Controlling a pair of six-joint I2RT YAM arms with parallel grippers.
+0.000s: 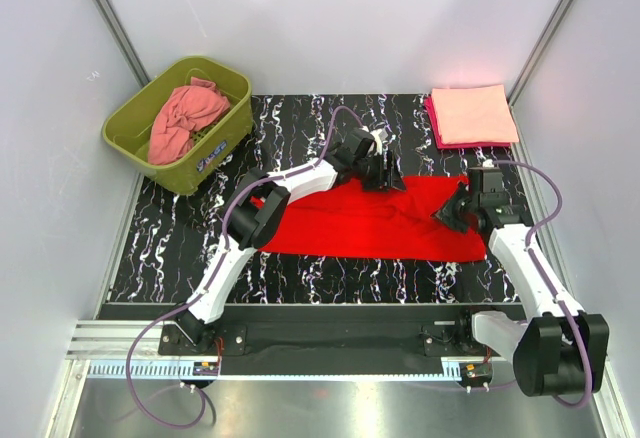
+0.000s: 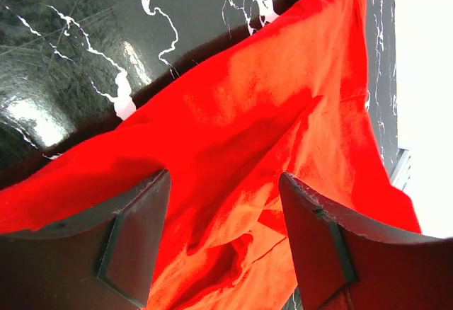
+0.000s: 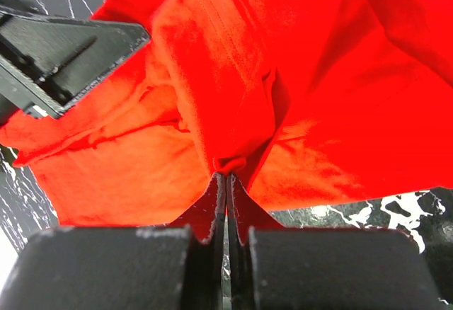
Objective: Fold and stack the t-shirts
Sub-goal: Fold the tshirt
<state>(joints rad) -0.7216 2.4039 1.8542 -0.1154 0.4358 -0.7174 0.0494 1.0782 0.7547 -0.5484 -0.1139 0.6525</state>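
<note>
Pale peach folded t-shirt [image 1: 470, 113] sits stacked on a magenta t-shirt [image 1: 431, 118] at the black marbled desk's [image 1: 300, 123] far right corner. Bright red cloth t-shirt [image 1: 370, 223] lies mid-desk, unfinished — right claw [image 3: 226, 175] pinches its fabric, left claw [image 2: 223, 182] gapes empty over it. Salmon-pink shirt [image 1: 185, 118] waits crumpled in the olive-green plastic tub [image 1: 130, 136].

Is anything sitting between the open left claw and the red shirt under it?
Nothing visible. The left claw hangs open directly over the red shirt, only bare cloth showing between its fingers. The right claw is shut on a fold of it.
</note>
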